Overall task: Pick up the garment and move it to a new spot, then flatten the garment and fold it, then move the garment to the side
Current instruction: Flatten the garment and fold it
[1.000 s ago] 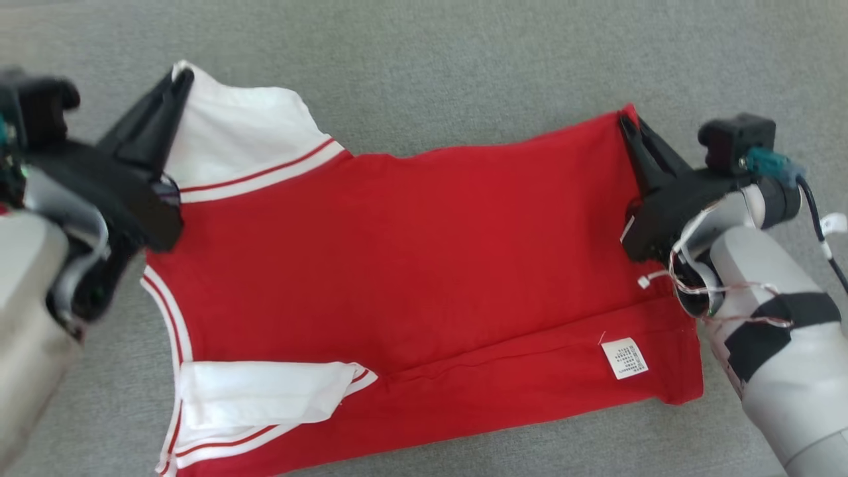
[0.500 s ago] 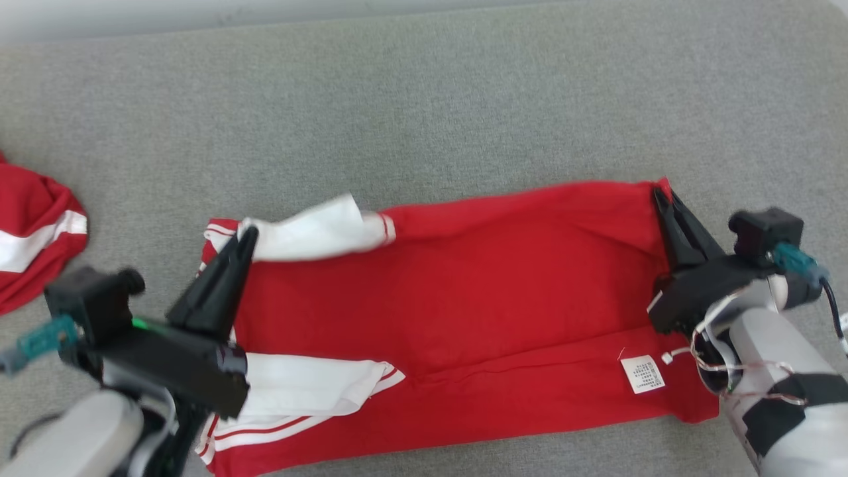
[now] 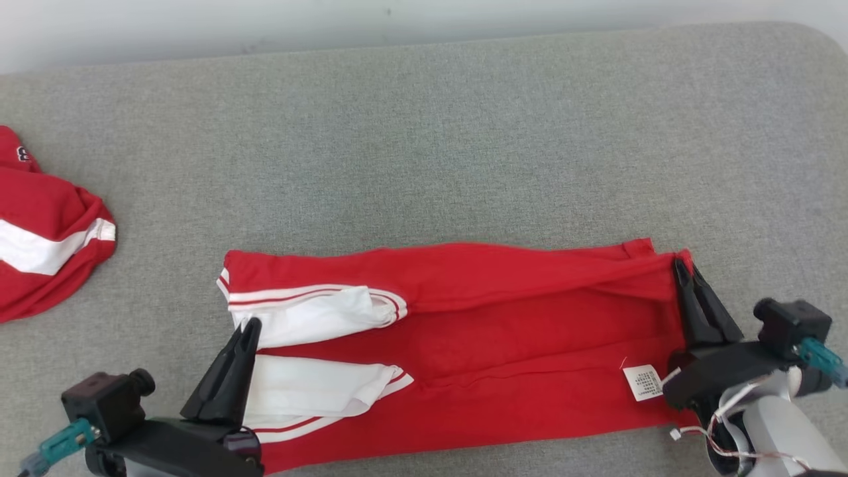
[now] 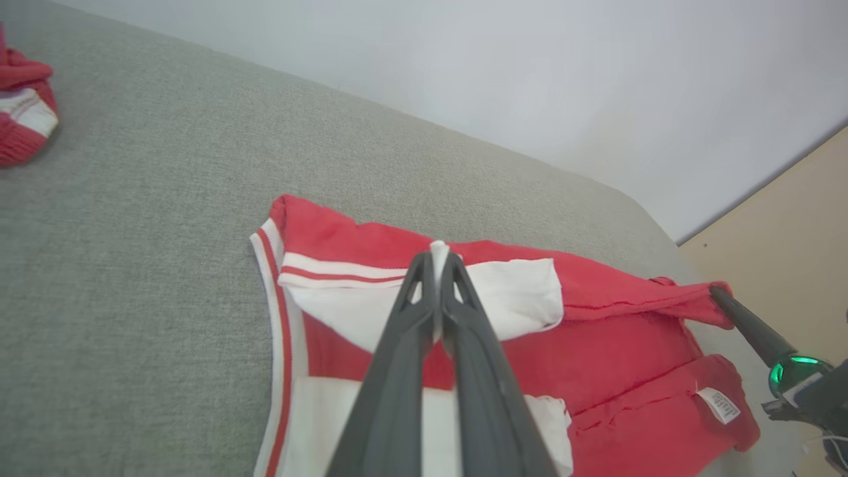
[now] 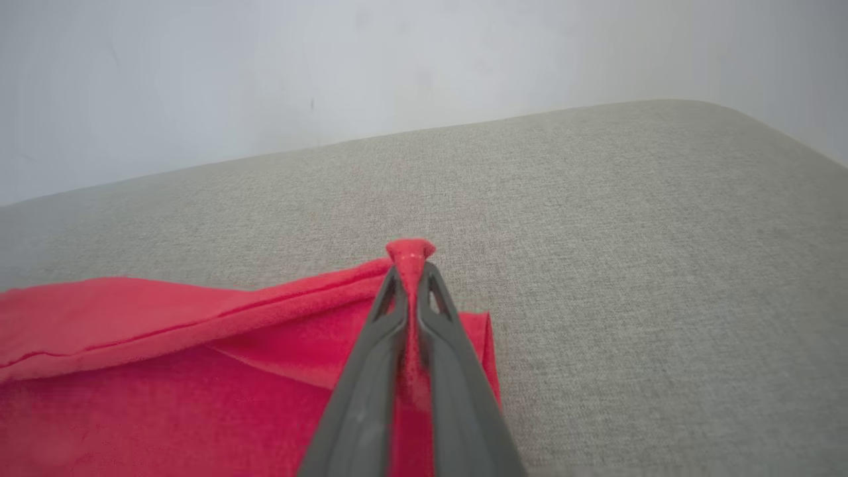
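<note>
Red crumpled cloth point(image 3: 46, 258) lies far left on the grey cushion point(image 3: 424, 132). Next, the left gripper point(image 3: 250, 326) is closed on a white sleeve point(image 3: 318, 311) of the garment point(image 3: 503, 331), which lies folded in the near middle. The right gripper point(image 3: 684, 266) pinches its red corner point(image 5: 411, 252).

Whoa, the garment point(image 3: 503, 344) is a lot narrower now. A second ago it's spread wide, now its far half is doubled over toward the near side, so the far white sleeve point(image 3: 311, 311) sits just beside the near sleeve point(image 3: 311, 391). The left gripper point(image 3: 250, 324) and right gripper point(image 3: 684, 265), each pinching cloth, have come nearer with that edge. The head camera has pulled back too, so a second red garment point(image 3: 46, 252) shows at the left.
</note>
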Controlling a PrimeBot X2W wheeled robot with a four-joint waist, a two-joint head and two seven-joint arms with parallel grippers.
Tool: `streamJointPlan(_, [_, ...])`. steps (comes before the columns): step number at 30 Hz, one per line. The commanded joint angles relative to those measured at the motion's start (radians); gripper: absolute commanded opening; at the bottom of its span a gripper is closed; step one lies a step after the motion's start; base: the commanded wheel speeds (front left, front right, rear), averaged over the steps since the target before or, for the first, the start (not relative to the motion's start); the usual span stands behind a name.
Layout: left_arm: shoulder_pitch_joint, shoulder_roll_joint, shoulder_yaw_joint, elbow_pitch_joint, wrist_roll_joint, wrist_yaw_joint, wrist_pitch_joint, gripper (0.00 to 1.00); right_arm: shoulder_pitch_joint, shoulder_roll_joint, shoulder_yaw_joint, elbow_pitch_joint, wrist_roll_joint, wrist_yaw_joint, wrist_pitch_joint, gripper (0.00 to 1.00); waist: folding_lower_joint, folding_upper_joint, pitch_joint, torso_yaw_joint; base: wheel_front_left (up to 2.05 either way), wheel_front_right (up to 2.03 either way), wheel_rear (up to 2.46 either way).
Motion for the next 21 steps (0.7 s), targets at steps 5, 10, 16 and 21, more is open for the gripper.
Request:
streamJointPlan(5, [0.059, -0.071, 0.093, 0.010, 0.050, -0.033, -0.002, 1.00, 0.065, 0.003, -0.034, -0.072, 0.024, -0.003, -0.005, 1.00, 0.0001, 0.0001, -0.013, 0.005, 0.00, 0.00, 0.00])
streamJointPlan(10, [0.108, -0.162, 0.256, 0.017, 0.167, -0.076, -0.001, 1.00, 0.109, -0.006, -0.054, -0.129, 0.043, -0.003, -0.003, 1.00, 0.0001, 0.0001, -0.025, 0.008, 0.00, 0.00, 0.00])
streamJointPlan(16, [0.144, -0.275, 0.470, 0.011, 0.470, -0.106, -0.002, 1.00, 0.104, 0.010, -0.100, -0.098, 0.043, -0.003, 0.040, 1.00, 0.0001, 0.0001, -0.030, 0.012, 0.00, 0.00, 0.00])
streamJointPlan(21, [0.163, -0.377, 0.584, 0.032, 0.635, -0.164, -0.002, 1.00, 0.072, 0.027, -0.112, -0.023, 0.060, -0.003, 0.084, 1.00, 0.0001, 0.0001, -0.028, 0.025, 0.00, 0.00, 0.00])
